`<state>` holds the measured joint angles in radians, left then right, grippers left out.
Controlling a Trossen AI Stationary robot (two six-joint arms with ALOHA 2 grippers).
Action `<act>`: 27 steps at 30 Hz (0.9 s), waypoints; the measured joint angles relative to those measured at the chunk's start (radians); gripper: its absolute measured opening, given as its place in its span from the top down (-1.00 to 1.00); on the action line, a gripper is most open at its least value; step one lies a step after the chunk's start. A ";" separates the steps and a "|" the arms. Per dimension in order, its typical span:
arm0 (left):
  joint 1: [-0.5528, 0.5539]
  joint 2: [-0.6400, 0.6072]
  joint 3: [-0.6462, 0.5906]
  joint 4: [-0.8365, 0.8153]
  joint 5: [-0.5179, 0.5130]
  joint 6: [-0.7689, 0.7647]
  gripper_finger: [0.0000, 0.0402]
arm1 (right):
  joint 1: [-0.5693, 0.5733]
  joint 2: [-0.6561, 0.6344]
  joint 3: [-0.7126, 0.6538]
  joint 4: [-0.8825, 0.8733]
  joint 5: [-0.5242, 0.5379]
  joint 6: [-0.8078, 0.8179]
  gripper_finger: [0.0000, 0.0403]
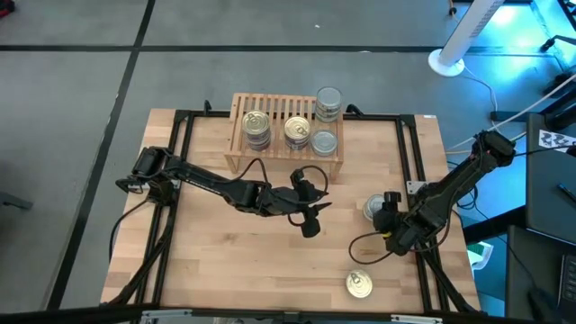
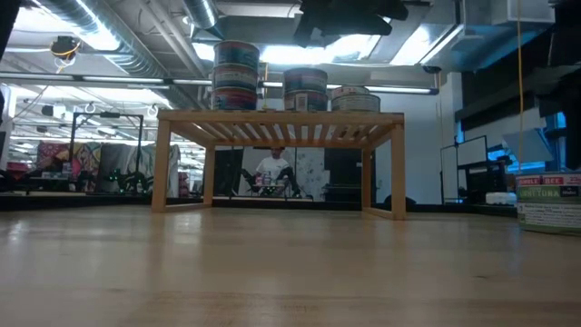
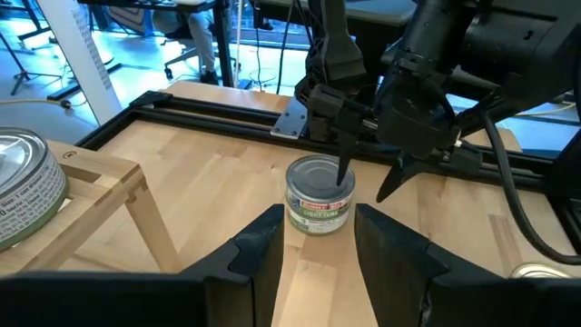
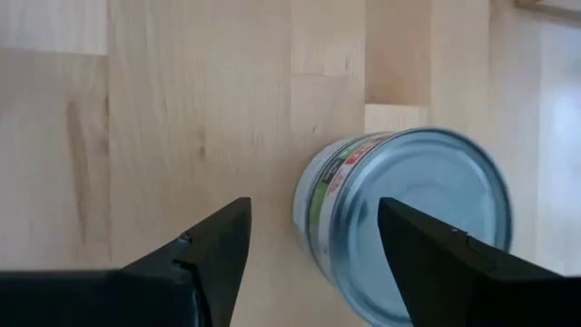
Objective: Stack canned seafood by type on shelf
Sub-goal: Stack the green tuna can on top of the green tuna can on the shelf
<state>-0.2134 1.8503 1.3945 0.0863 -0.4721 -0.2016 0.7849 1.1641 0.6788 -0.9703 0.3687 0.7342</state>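
Looking down on a wooden bench (image 1: 225,270) with a small light-wood shelf (image 1: 274,106) standing at its far edge. Keeping four lots of tins on top of the shelf: two gold-lid tins (image 1: 256,121) on the left side and in the middle, and two silver-lid tins (image 1: 328,97) on the right side, one behind the other. Showing from the low view that the left pile (image 2: 235,77) is standing tallest, with shorter ones beside it. Reaching the left arm (image 1: 216,184) out across the middle of the bench, in front of the shelf, with the left jaws held open and empty, gripping nothing. Pointing those left jaws toward one silver-lid tin (image 3: 319,195) standing upright on the bench, a little way ahead and not touching them. Leaning the right arm (image 1: 450,184) in from the right side of the bench and hanging the right jaws just over that same silver-lid tin. Holding the right jaws wide open too, not squeezing the tin, with the tin sitting closer to one finger (image 4: 436,263) than to the other. Touching or just nearly touching the lid with one dark fingertip (image 3: 345,168); hard to tell which. Leaving one more gold-lid tin (image 1: 358,284) alone on the bench, near the front right corner, well apart from the shelf and both arms.
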 joint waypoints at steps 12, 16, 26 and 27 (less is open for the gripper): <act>0.000 0.000 0.001 0.000 0.000 0.000 0.35 | 0.001 0.131 0.006 -0.071 0.019 0.003 0.00; 0.000 0.000 0.001 0.000 0.000 0.000 0.35 | 0.001 0.177 0.006 -0.074 0.049 0.003 0.21; 0.000 0.000 0.001 0.000 0.000 0.000 0.35 | 0.001 0.185 0.003 -0.036 0.105 0.002 0.63; 0.000 0.000 0.001 0.000 0.000 0.000 0.35 | 0.000 0.185 0.003 -0.025 0.114 -0.002 0.65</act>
<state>-0.2134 1.8503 1.3956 0.0864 -0.4721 -0.2015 0.7853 1.3491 0.6815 -0.9953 0.4824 0.7324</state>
